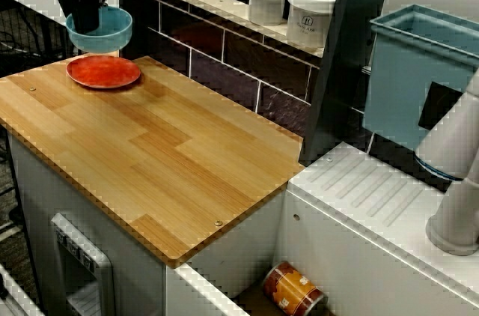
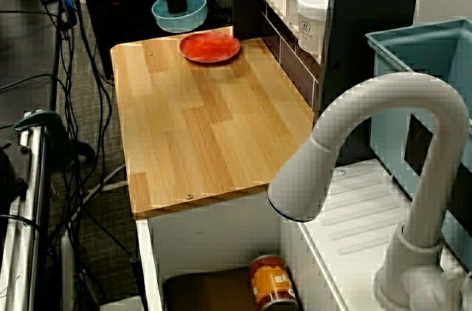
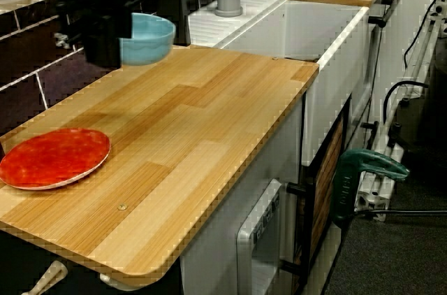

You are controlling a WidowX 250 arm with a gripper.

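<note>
Blue bowl [image 1: 106, 34] is hanging in the air from the black gripper [image 1: 86, 22] in the view from the sink side. The gripper is reaching down inside the rim and clamping narrowly on the wall. The bowl is hovering just above and behind the red plate [image 1: 103, 72], which is lying on the wooden bench [image 1: 165, 151].

In the view over the faucet, the gripper [image 2: 177, 7] is pinching the bowl [image 2: 192, 16] clear of the plate [image 2: 210, 47].

In the view along the bench, the gripper [image 3: 112, 47] is covering the bowl's [image 3: 150, 38] left side. Its fingers are hidden there, probably closed on the rim.
</note>
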